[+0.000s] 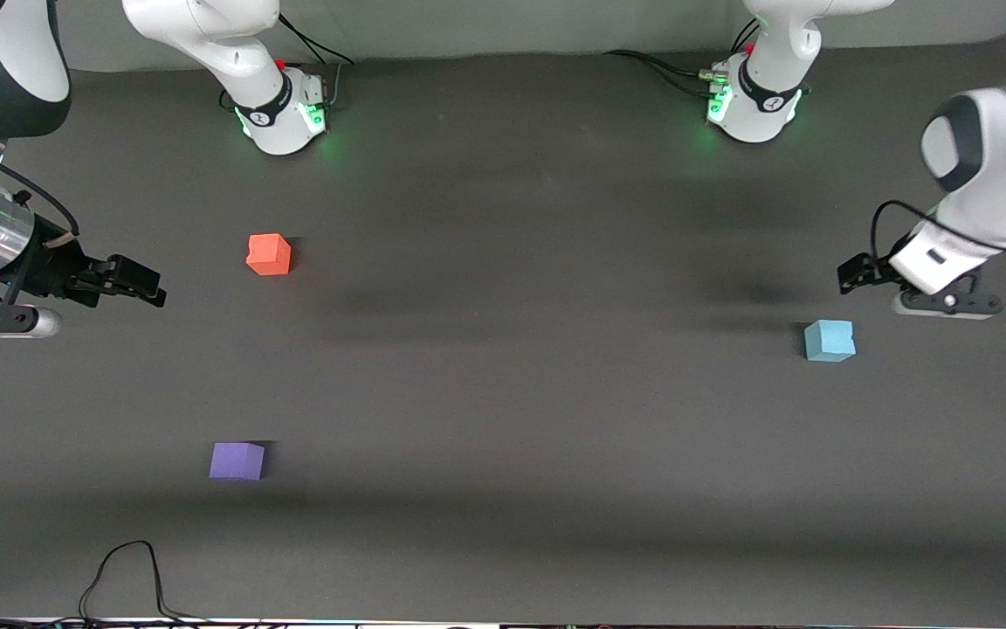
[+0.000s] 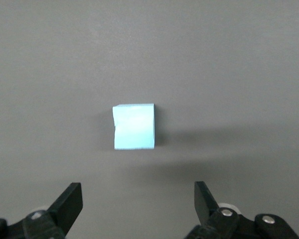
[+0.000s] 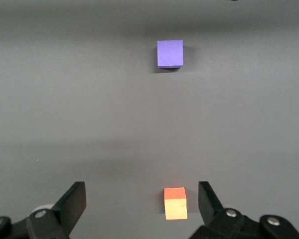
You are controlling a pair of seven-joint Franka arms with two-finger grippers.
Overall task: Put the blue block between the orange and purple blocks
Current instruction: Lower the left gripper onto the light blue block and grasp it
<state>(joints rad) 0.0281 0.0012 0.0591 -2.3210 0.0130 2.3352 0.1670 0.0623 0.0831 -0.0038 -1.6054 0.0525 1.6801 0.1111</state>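
The light blue block [image 1: 829, 340] sits on the dark table toward the left arm's end; it also shows in the left wrist view [image 2: 134, 126]. My left gripper [image 1: 854, 273] hangs open and empty above the table close to it, its own view [image 2: 137, 200] showing the block ahead of the fingertips, apart from them. The orange block [image 1: 269, 254] and the purple block [image 1: 237, 460] sit toward the right arm's end, the purple one nearer the front camera. My right gripper [image 1: 143, 285] is open and empty in the air beside the orange block [image 3: 175, 202], with the purple block [image 3: 170, 53] farther off.
The dark grey table [image 1: 520, 384] is bare between the blue block and the other two. A black cable [image 1: 123, 577] loops along the table's front edge. The two arm bases [image 1: 285, 109] stand at the back edge.
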